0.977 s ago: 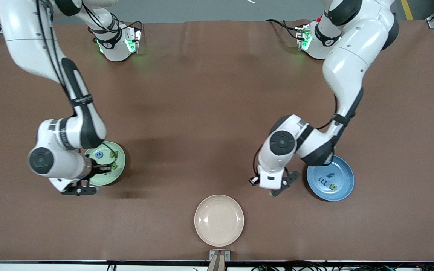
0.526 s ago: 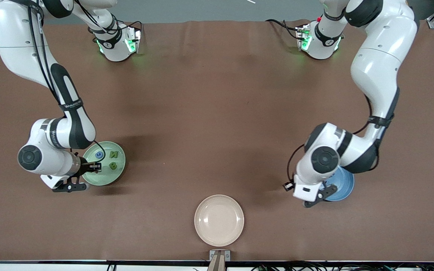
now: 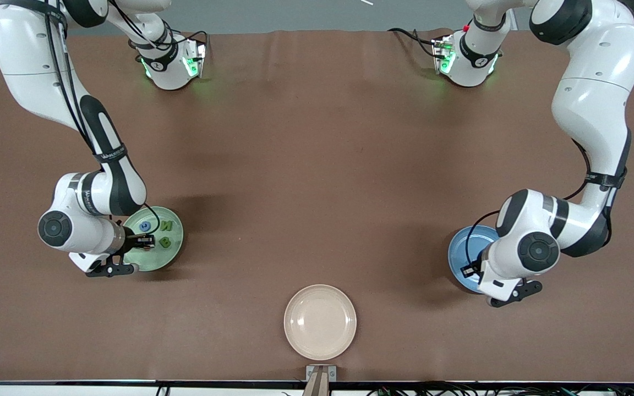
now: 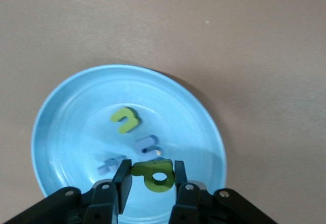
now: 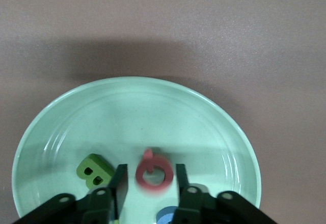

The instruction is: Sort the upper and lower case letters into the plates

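On the brown counter (image 3: 317, 165) sit three round plates. The mint green plate (image 3: 171, 253) lies toward the right arm's end, holding a blue letter (image 3: 145, 225) and two green letters (image 3: 165, 233). The right end effector (image 3: 143, 240) reaches in over this plate. The blue plate (image 3: 463, 256) lies toward the left arm's end, largely covered by the left arm's wrist. The cream-beige plate (image 3: 320, 322) sits nearest the camera, between the other two.
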Motion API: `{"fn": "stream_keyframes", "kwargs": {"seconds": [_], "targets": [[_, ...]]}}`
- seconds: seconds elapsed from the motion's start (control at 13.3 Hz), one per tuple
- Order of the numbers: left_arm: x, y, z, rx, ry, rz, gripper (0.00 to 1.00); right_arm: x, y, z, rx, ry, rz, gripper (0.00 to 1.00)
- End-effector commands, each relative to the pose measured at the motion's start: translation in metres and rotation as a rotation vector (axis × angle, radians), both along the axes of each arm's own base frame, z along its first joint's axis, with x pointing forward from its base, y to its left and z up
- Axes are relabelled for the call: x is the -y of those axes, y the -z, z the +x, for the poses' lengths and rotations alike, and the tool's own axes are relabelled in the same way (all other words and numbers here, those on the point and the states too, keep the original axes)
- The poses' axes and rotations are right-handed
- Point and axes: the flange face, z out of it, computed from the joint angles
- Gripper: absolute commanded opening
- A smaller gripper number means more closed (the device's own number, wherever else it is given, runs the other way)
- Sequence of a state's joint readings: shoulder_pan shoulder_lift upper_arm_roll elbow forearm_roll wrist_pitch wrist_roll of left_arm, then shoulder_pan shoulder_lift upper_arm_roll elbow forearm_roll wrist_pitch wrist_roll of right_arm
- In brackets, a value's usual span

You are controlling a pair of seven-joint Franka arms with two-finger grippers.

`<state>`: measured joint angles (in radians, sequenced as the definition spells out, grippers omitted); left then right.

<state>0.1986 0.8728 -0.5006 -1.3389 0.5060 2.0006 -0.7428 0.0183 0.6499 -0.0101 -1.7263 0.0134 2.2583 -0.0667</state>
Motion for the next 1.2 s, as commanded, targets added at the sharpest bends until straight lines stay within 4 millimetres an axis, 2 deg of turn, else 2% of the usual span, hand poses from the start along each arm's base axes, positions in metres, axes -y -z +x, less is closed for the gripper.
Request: {"fn": "stream_keyframes", "kwargs": {"seconds": [0.0,0.08,0.23,0.53,0.68,0.83,0.98,1.13], "targets": [[-0.002,-0.014,-0.004,0.003,0.031,0.010,0.95,-0.001,-0.010,-0.003,-0.003,0.009,0.002,1.00],[-0.009,-0.022,-0.002,0.012,0.036,0.013,1.00,-0.005,-0.017,-0.003,-0.005,0.005,0.003,1.00],[-0.011,-0.044,0.000,0.040,0.061,0.018,1.00,-0.005,-0.055,-0.003,0.004,0.063,-0.004,1.00],[-0.020,-0.125,0.003,0.147,0.074,0.033,1.00,0.001,-0.157,-0.021,-0.020,0.079,-0.007,1.00],[-0.024,-0.168,-0.002,0.199,0.068,0.053,1.00,0.007,-0.199,-0.029,-0.031,0.083,-0.008,1.00],[-0.021,-0.212,-0.013,0.212,0.109,0.084,1.00,0.014,-0.240,-0.030,-0.062,0.085,-0.010,1.00],[-0.014,-0.267,-0.033,0.221,0.196,0.129,1.00,0.015,-0.277,-0.027,-0.068,0.083,-0.016,1.00],[-0.006,-0.300,-0.054,0.190,0.216,0.143,1.00,0.014,-0.296,-0.025,-0.056,0.095,-0.017,1.00]]}}
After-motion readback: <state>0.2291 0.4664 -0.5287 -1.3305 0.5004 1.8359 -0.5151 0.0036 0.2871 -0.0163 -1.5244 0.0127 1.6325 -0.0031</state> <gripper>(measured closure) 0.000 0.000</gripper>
